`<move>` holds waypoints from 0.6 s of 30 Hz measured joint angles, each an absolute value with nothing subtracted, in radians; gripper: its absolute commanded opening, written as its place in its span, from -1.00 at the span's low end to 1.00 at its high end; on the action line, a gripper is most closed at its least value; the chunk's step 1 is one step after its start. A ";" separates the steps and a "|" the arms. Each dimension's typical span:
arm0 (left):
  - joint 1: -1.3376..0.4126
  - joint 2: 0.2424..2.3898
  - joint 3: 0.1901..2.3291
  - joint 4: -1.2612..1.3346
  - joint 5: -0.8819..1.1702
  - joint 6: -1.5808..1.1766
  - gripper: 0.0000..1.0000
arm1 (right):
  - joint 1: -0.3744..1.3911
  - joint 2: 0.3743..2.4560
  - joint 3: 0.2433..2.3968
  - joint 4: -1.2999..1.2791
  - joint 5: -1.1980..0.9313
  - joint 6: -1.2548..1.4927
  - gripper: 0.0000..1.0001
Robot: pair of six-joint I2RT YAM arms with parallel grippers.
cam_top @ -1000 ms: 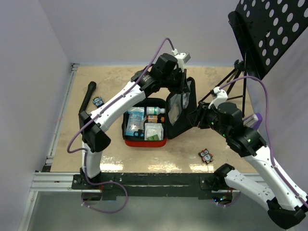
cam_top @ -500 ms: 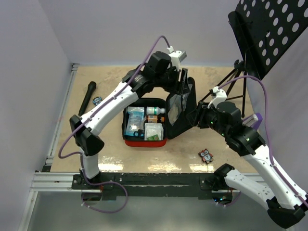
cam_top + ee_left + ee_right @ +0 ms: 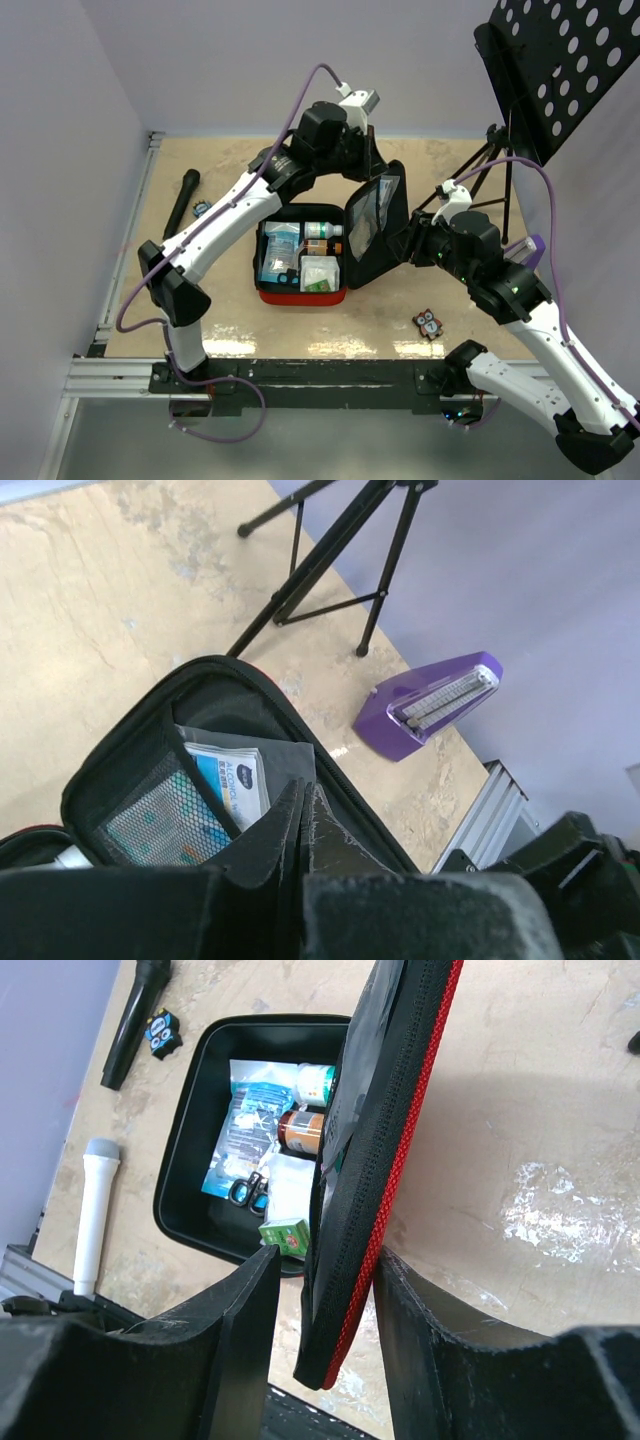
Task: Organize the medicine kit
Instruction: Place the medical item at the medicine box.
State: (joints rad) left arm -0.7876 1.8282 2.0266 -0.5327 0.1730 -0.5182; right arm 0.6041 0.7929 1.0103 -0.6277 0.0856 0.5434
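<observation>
Between right tool (image 3: 322, 1280) fingers, medicine kit (image 3: 405, 1120) lid stands raised

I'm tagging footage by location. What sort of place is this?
Probably a robot lab test cell: plain walls box in a tabletop on an aluminium frame, with props like a music stand and medicine kit.

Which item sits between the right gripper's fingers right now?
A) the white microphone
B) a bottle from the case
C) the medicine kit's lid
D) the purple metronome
C: the right wrist view shows the medicine kit's lid, red zipper edge showing, standing between the fingers of the right gripper.
</observation>
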 measured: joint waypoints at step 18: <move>-0.788 1.930 1.937 -0.514 0.242 -0.538 -1.00 | 0.604 0.793 1.008 -0.627 0.086 0.548 -0.09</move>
State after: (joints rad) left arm -0.7876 1.9305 1.9369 -0.5144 0.2424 -0.5385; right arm 0.6041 0.7929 1.0077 -0.6273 0.0856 0.5476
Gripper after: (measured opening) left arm 0.012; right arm 0.459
